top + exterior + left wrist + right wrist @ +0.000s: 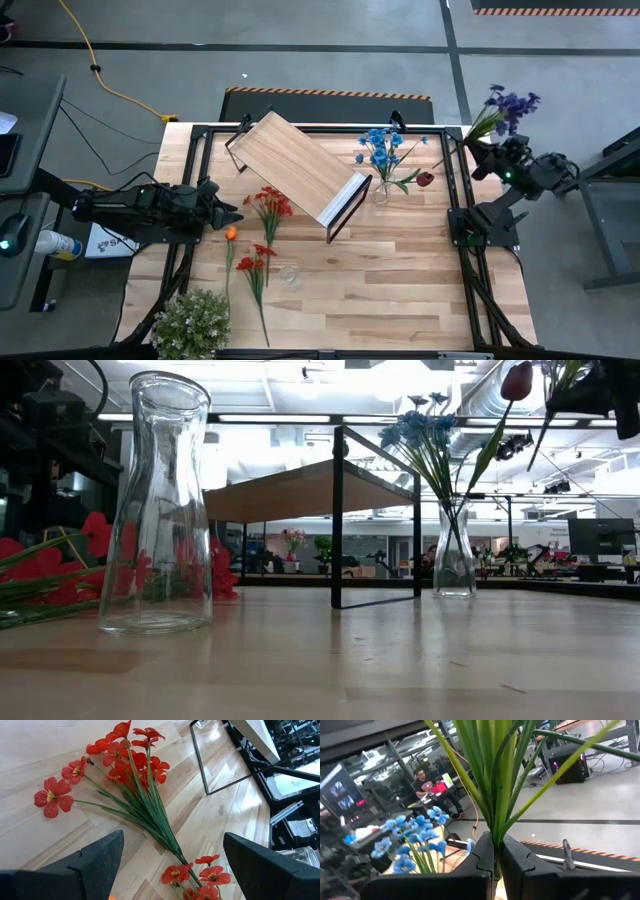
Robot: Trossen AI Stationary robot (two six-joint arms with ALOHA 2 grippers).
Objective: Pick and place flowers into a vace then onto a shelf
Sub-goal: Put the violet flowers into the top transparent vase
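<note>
right pincer (495, 857) clamped on purple sprig (510, 105) stems, off worktop's right edge | left pincer (170, 865) wide over red flowers (130, 765) | I judge stems light, springy; I'd grip low on bundled stalks | vase (381, 190) beside shelf (300, 165)

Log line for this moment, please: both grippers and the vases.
right gripper: shut on purple flower sprig, raised at table's right edge | left gripper: open above red flowers | far vase: blue flowers | near vase: empty
</note>
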